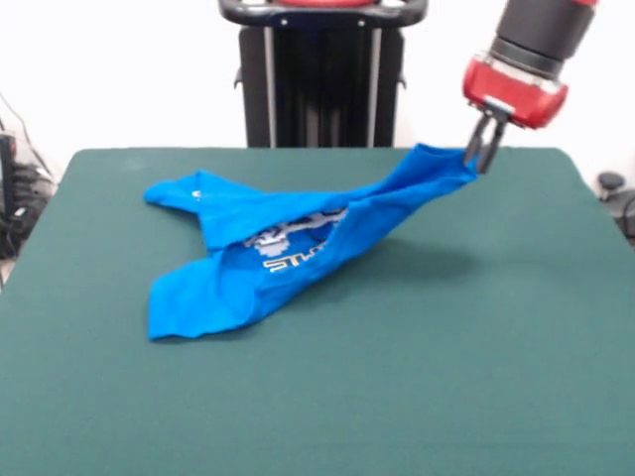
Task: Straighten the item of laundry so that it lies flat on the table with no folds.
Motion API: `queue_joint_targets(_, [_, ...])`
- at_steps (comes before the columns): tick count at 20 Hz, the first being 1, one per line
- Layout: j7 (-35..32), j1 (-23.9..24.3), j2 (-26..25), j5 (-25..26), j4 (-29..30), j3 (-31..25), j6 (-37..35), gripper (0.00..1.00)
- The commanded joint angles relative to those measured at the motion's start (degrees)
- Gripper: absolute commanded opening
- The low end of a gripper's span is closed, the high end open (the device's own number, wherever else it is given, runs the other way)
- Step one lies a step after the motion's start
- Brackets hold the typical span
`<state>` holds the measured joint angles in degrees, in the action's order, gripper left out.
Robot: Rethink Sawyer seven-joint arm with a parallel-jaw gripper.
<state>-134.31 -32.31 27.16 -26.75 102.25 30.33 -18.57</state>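
dark cables [22, 213] hang at the left edge, a small dark object [611, 184] at the right.

blue T-shirt [288, 248], crumpled, one corner lifted

- Front cam only, sitting across the table [496, 397], facing the pedestal [322, 74] at the far edge.
- Angled down a bit, far enough back for almost the whole tabletop.

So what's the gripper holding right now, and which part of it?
The gripper is shut on the blue T-shirt, pinching one corner of its edge and lifting that end off the table. The rest lies crumpled and folded on the table.
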Motion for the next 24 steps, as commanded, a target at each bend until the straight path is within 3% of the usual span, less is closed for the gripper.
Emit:
queue_joint_targets(1, [-25.57,-3.94,-9.12,-7.15,-17.06,3.80,-15.21,0.00])
queue_joint_targets(2, [-25.68,-3.73,-9.29,-7.00,-18.28,3.81,-16.49,0.00])
queue_joint_targets(3, [-25.60,-3.71,-9.47,-6.47,-19.36,4.05,-16.90,1.00])
queue_joint_targets(8, [-24.57,-2.28,-7.56,-5.49,-19.37,3.28,-17.57,1.00])
queue_joint_targets(15, [-17.99,1.55,2.23,-1.37,-16.40,3.07,-24.45,1.00])
queue_joint_targets(18, [-14.59,3.88,4.15,1.10,-16.29,3.86,-24.77,1.00])
queue_joint_targets(24, [-12.20,7.66,1.20,6.02,-14.20,4.61,-14.83,1.00])
